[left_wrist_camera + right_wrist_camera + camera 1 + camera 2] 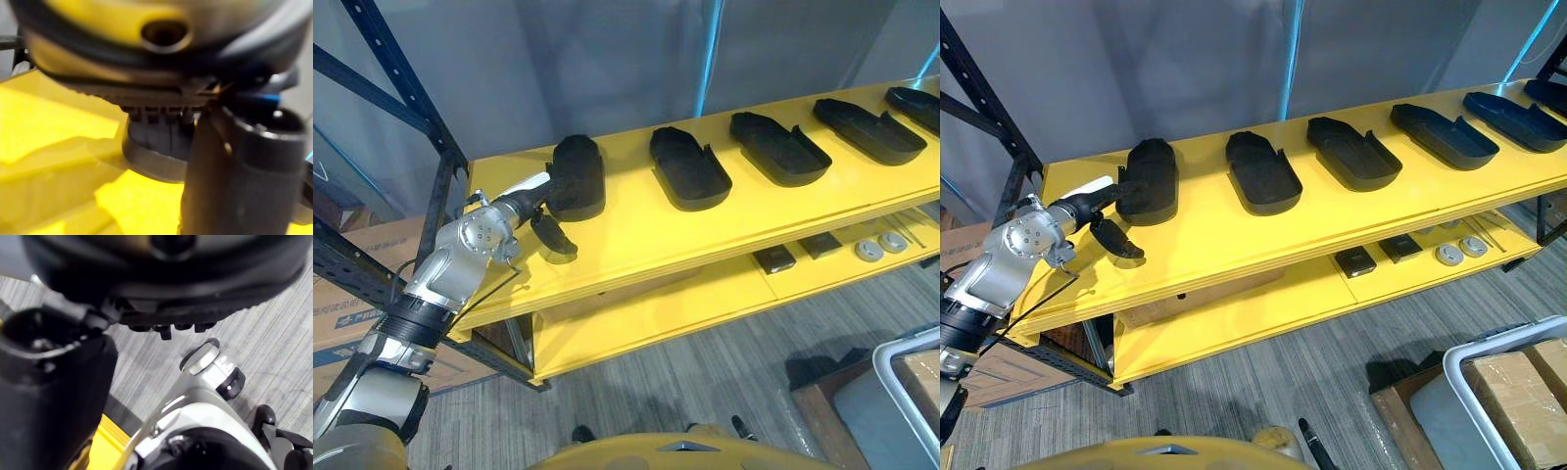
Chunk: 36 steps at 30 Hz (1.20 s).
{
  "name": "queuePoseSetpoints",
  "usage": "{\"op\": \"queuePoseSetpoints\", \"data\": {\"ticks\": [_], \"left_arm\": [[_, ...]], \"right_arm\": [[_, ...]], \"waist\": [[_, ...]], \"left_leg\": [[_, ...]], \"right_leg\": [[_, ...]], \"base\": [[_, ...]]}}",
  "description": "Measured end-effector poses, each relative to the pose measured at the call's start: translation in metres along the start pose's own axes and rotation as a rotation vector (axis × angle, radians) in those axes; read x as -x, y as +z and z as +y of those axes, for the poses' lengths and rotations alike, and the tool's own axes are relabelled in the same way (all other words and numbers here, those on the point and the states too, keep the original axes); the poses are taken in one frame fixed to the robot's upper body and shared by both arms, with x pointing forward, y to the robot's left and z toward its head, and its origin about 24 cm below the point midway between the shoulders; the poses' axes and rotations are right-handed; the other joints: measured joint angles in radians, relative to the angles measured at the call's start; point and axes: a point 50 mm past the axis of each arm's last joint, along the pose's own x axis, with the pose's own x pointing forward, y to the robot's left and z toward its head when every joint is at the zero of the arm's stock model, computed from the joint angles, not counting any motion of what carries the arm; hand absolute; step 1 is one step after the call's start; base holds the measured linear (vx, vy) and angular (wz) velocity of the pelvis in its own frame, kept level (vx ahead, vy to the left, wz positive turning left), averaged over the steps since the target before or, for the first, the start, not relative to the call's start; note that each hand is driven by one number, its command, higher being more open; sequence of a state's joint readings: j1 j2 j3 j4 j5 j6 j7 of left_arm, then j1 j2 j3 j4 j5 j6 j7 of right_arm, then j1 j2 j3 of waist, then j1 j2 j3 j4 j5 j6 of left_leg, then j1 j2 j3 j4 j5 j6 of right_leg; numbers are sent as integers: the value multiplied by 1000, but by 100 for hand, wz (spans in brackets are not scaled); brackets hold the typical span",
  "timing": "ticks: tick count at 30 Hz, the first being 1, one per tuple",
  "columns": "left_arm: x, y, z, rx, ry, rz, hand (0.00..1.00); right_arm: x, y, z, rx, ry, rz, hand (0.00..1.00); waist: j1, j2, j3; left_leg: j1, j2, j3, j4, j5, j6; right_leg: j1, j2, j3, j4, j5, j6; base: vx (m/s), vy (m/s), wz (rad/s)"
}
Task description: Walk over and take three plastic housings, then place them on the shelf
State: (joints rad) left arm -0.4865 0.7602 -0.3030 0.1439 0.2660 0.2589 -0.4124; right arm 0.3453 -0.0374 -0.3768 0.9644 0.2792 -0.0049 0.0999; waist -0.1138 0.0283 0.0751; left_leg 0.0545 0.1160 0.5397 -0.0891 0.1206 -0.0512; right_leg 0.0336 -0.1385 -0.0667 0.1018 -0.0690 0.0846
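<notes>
Up on the yellow metal shelf (636,245), the leftmost black plastic housing (578,176) lies flat at the row's left end. The left hand (530,208) sits right against its left side, and the white-capped thumb (532,185) reaches to the housing's edge. The dark fingers (553,238) are loosely curved and spread away from the thumb. They reach onto the housing from its side. Five other black plastic housings (688,168) (778,147) (868,129) (915,103) lie spaced apart along the shelf to the right. The right hand (171,264) hangs over the grey striped floor (274,333), and I can't tell its grip.
</notes>
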Motion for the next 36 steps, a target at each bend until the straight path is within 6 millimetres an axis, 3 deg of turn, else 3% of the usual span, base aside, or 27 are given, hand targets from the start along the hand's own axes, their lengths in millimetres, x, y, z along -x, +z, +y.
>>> {"op": "queuePoseSetpoints", "data": {"ticks": [36], "left_arm": [[2, 22, -1, -140, -257, -69, 100]], "right_arm": [[-1, 10, 1, 3, 8, -33, 100]], "waist": [[3, 27, 24]], "left_leg": [[5, 0, -6, -1, 2, 1]], "right_leg": [[1, -1, -8, 17, -10, -2]], "base": [[0, 0, 0]]}}
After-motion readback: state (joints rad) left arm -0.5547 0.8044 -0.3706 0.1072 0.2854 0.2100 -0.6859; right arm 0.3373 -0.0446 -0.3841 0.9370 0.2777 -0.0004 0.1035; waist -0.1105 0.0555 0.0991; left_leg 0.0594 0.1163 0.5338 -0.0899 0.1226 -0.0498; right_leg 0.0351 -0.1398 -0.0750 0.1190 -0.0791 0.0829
